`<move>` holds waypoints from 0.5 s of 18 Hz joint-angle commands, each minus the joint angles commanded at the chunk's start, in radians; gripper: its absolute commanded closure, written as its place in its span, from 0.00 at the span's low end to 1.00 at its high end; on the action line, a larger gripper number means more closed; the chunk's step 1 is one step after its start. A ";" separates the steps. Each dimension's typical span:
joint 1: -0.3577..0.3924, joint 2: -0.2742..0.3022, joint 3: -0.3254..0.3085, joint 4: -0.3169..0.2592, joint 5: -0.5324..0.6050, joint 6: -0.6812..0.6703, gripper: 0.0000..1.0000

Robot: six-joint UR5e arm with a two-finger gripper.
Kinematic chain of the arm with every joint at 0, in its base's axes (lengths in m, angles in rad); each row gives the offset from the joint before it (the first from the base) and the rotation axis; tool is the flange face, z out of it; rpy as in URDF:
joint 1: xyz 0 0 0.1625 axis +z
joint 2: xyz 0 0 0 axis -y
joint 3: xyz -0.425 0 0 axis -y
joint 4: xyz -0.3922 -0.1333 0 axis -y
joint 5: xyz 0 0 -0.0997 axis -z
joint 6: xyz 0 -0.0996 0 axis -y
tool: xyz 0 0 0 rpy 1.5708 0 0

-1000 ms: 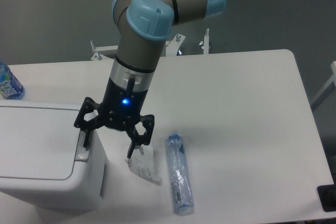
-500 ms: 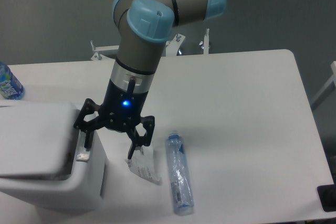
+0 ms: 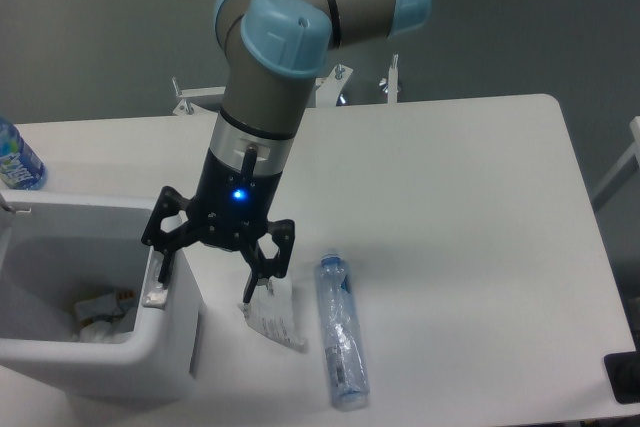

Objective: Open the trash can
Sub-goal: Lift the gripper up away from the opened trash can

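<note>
Two spread fingers (image 3: 162, 252) straddle trash can (image 3: 170, 347) edge; bottle (image 3: 340, 332), paper (image 3: 275, 319) beside.

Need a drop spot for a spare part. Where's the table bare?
Bare: the whole right half of the table, right of the lying bottle, and the far strip behind the arm. Crowded: front left, with the open trash can, the hand and a paper label.

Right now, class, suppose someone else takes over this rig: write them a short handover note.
Tool: open, holding nothing, one finger down on the button strip at the bin's right rim.
Bin: front left of the table, interior showing with some trash inside; the lid is out of view.
Done: bin is open.
Left: lift the tool clear. A bottle and a label lie just right of it.
</note>
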 joint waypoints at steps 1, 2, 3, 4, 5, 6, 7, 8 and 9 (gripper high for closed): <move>0.006 0.002 0.018 0.000 0.020 0.006 0.00; 0.018 0.002 0.035 -0.002 0.041 0.009 0.00; 0.040 0.003 0.046 -0.002 0.058 0.008 0.00; 0.046 0.006 0.058 -0.002 0.077 0.008 0.00; 0.051 0.009 0.069 -0.002 0.104 0.008 0.00; 0.066 0.011 0.077 -0.002 0.139 0.009 0.00; 0.086 0.017 0.080 -0.002 0.172 0.014 0.00; 0.097 0.024 0.078 -0.002 0.198 0.023 0.00; 0.100 0.026 0.077 -0.005 0.227 0.034 0.00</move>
